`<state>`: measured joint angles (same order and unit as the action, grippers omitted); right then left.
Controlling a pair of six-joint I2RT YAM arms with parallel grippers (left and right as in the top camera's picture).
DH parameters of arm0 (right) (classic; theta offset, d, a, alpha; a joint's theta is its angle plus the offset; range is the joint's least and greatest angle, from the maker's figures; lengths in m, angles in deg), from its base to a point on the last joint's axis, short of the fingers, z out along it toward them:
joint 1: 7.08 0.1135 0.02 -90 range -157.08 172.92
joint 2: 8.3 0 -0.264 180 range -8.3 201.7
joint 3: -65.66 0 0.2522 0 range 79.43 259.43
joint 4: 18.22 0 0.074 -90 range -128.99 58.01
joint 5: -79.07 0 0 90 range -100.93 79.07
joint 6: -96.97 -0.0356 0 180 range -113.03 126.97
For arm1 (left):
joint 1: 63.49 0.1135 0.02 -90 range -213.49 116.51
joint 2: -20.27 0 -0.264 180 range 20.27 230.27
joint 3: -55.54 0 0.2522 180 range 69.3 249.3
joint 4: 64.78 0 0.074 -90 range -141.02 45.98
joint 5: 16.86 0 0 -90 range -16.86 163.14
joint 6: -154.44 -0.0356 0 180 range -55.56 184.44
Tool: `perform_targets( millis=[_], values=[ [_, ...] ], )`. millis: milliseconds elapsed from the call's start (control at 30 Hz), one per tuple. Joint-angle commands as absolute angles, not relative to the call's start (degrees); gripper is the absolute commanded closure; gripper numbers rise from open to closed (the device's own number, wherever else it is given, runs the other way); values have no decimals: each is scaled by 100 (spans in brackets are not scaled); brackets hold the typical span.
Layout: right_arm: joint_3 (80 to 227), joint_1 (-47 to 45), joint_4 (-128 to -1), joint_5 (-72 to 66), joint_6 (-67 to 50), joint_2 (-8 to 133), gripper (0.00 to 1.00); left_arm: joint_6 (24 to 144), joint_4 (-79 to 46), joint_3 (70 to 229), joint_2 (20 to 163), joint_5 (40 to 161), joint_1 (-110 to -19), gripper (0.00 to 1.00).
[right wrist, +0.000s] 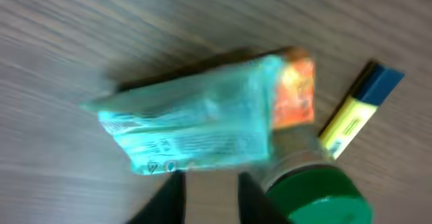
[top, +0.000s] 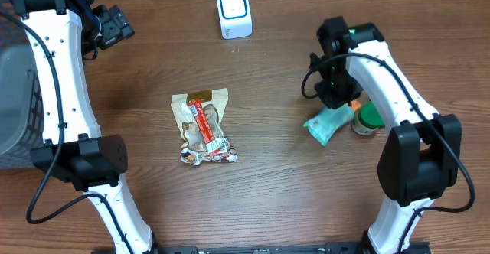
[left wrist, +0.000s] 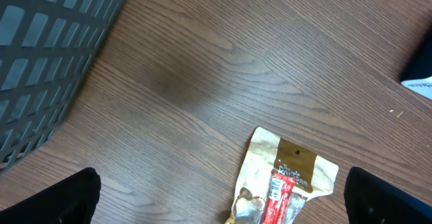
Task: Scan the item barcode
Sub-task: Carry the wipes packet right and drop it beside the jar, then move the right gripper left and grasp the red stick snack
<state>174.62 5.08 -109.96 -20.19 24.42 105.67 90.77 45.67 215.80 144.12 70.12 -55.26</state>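
Nearest, in the middle of the table [top: 276,200]: a snack bag [top: 203,126], flat, alone, touched by nothing. Off to the right, about as near: a teal packet [right wrist: 196,126], just let go, still dropping to the wood, right up against a green-lidded jar [right wrist: 317,200]. An orange pack [right wrist: 295,92] peeking out behind, and a yellow and blue highlighter [right wrist: 358,109] just beside. Probably the item just dealt with, going by the right gripper [right wrist: 209,196] hanging right above. Fingers [right wrist: 170,198] a little apart, nothing between them, having just let go of the packet.

To do this step well: open wider first. Come straight down over the middle of the snack bag, across the thin way, not the long way. Keep clear of the jar lid and the highlighter. Squeeze softly, just enough, no crushing. Lift slowly, then look for the side with the black stripes.

Farther back: the left gripper [top: 116,26], up toward the far left corner, fingers [left wrist: 71,197] spread wide, holding nothing, with a grey basket [left wrist: 47,55] off to the side. Farthest, at the back edge: the white scanner [top: 233,11], well apart from the packet. Carry the snack bag there, turn the stripes to the scanner's face, hold steady.
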Motion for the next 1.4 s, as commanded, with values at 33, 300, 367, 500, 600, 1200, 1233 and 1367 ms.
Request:
perform_targets(
  millis=[33, 300, 367, 500, 600, 1200, 1233, 1367],
  values=[
    [17322, 290, -10614, -2028, 2383, 10567, 61, 8972, 4578, 21558, 14395, 7016, -5568, 0],
    [17486, 480, -9881, -1414, 1432, 10552, 54, 8972, 4578, 21558, 14395, 7016, -5568, 0],
    [17593, 653, -9910, -806, 1268, 10521, 55, 8972, 4578, 21558, 14395, 7016, -5568, 0],
    [17626, 1147, -9910, 835, 1118, 10462, 56, 8974, 4578, 21558, 14395, 7016, -5568, 0],
    [17613, 1593, -9936, 1889, 1118, 10465, 57, 8972, 4578, 21558, 14395, 7016, -5568, 0],
    [17613, 3997, -8721, -236, -983, 10762, 57, 8972, 4578, 21558, 14395, 7016, -5568, 0],
    [17609, 4056, -8638, -238, -985, 10799, 57, 8972, 4580, 21558, 14395, 7016, -5568, 0],
    [17532, 4176, -8373, -242, -983, 10959, 58, 8974, 4578, 21558, 14395, 7016, -5568, 0]
  ],
)
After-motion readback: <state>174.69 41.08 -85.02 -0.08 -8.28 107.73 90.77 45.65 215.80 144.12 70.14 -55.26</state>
